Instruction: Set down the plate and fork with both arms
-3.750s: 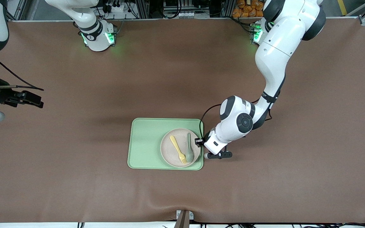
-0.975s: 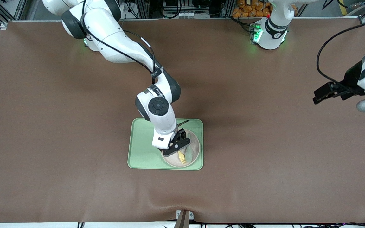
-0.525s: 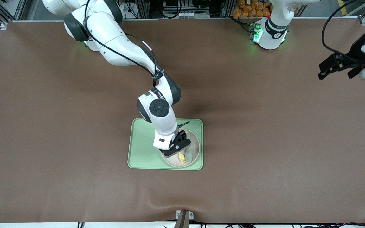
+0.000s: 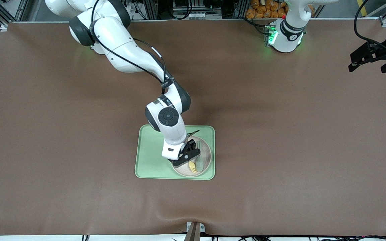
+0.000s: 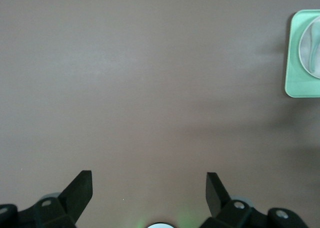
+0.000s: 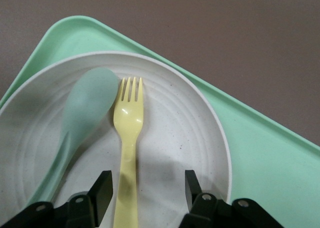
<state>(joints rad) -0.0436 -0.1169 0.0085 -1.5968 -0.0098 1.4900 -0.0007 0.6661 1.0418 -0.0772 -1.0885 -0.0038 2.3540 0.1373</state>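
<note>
Right gripper (image 4: 187, 156) poised over the fork (image 4: 192, 166) on the plate (image 4: 206, 157)

Its fingers (image 6: 102, 185) are spread apart, one on each side of the yellow handle, not closed on it. The fork lies beside a grey-green spoon (image 6: 82, 118) on the plate, which sits in the green tray (image 4: 149, 157) on the worktop (image 4: 280, 134). The left gripper (image 4: 369, 60) waits over the left arm's end of the worktop, fingers (image 5: 80, 188) released.

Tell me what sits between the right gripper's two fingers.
The fork's handle runs between the open fingers of the right gripper, over the plate; the spoon lies beside it. The right wrist view shows this.
</note>
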